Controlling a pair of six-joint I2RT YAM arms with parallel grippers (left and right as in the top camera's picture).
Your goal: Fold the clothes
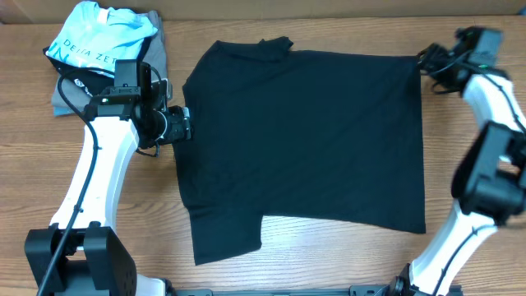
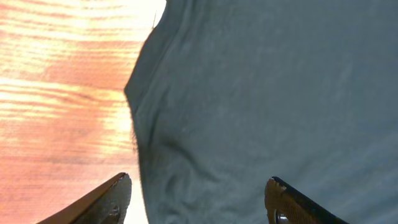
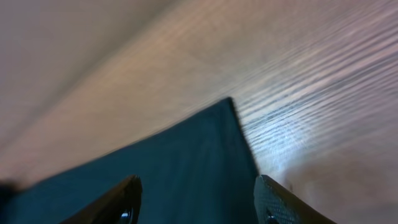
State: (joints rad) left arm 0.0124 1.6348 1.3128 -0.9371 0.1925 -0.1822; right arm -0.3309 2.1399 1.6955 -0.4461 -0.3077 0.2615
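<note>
The black T-shirt (image 1: 312, 140) lay spread over the middle of the worktop (image 1: 329, 255), neck toward the left side. The left tool (image 1: 182, 125) sat at the shirt's left edge, released and wide. In its wrist view, one finger (image 2: 106, 200) was over bare wood and the other over cloth, with the edge running between them. The right tool (image 1: 426, 62) was at the far right corner, also released, with the corner's tip between its fingers (image 3: 118, 205).

The likeliest failure, as I judged it, was a shallow bite. Closing on so little cloth at the right corner could let it slip free on the lift. On the left, a pinch taken too high might catch only a wrinkle. If one side held and the other did not, the shirt would drag and bunch rather than fold. The left arm also stood close to the light blue shirt (image 1: 99, 37) – a wide swing could knock it.
</note>
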